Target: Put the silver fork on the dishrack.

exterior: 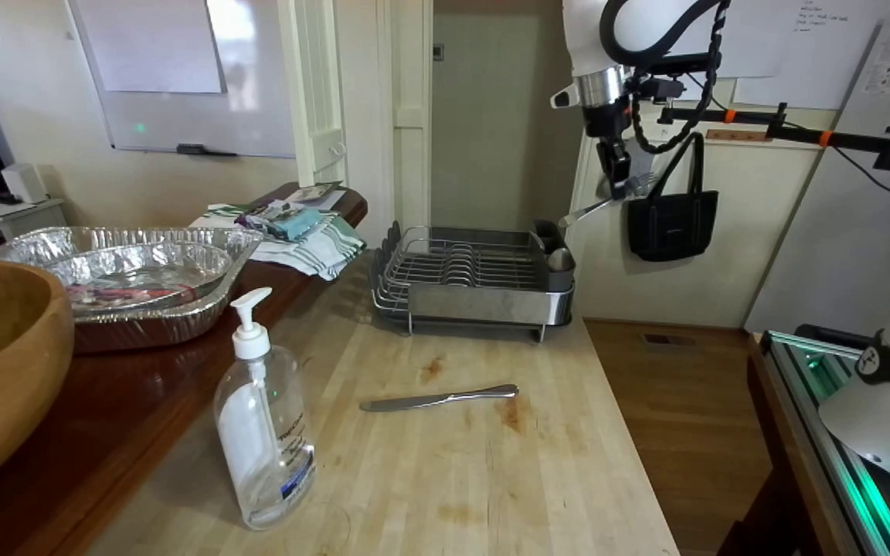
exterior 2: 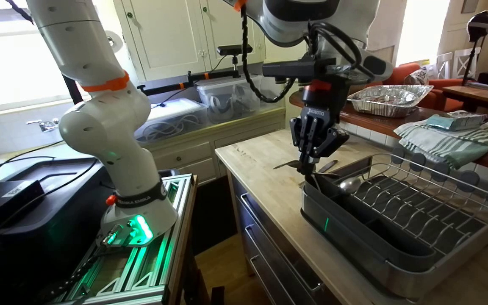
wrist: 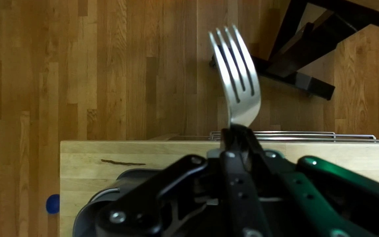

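Dishrack stands at the twelve o'clock end of a wooden counter in an exterior view, a cutlery caddy with a spoon in it along its three o'clock side. Off at two o'clock from the dishrack, the gripper hangs in the air, fingers pinched together on the silver fork, whose handle slants down toward eight o'clock, near the caddy. A knife lies about six o'clock of the dishrack; a soap pump bottle stands at eight.

At eight o'clock in an exterior view is the robot base; a foil pan sits at two. The gripper points downward at the caddy's ten o'clock end. Whether the fork touches the caddy I cannot tell.

In the wrist view, the fork's tines point to twelve o'clock over the floor, its neck between the fingers, its handle hidden. A blue disc shows at eight.
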### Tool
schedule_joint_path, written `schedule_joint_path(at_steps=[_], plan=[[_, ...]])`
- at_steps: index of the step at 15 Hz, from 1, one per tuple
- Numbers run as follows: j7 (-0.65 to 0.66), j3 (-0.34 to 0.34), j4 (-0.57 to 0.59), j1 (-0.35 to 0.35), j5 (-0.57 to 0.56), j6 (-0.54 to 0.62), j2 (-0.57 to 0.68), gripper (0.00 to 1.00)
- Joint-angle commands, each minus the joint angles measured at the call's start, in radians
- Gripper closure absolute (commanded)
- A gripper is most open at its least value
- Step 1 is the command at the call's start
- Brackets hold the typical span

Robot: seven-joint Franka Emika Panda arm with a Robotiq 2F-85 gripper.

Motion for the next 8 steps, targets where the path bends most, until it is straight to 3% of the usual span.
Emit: schedule_joint_path(at_steps=[1,8], plan=[[-0.048,-0.011,0.033,-0.025,0.052,-0.003,0.034,0.98],[-0.111,-0.037,0.111,-0.070,0.136,-0.036,0.105,0.98]])
